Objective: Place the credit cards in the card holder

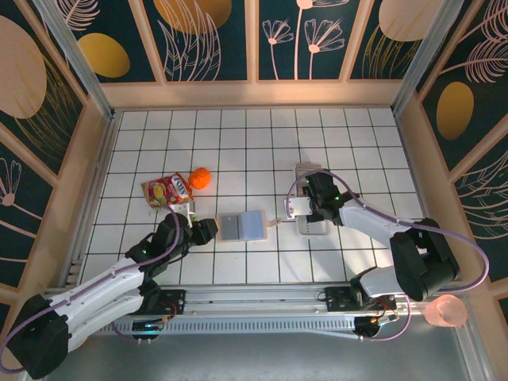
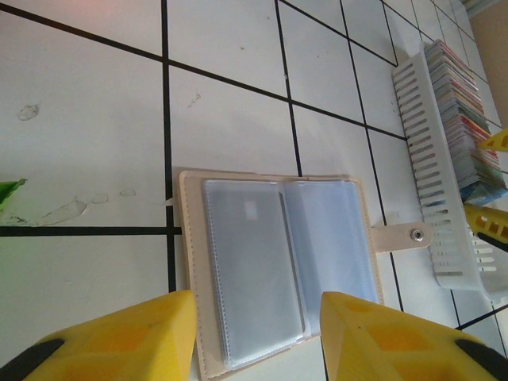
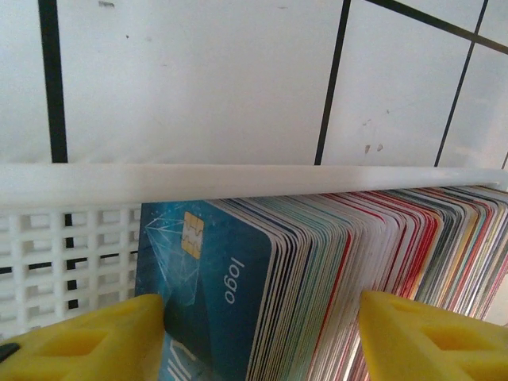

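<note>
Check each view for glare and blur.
Top external: even light, sharp, no glare. Left wrist: card holder sharp, slight sheen on its sleeves. Right wrist: credit cards crisp, "logo" legible; the near yellow fingers soft.

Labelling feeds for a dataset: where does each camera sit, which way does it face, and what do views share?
Top external: above and behind the bases, looking down on the table; both arms show, left gripper by the card holder, right gripper over the tray.
Left wrist: on the left arm, looking down past open jaws at the card holder.
Right wrist: on the right arm, close on credit cards standing in the tray, between open jaws.
Shared: top external and left wrist both show card holder and tray.
</note>
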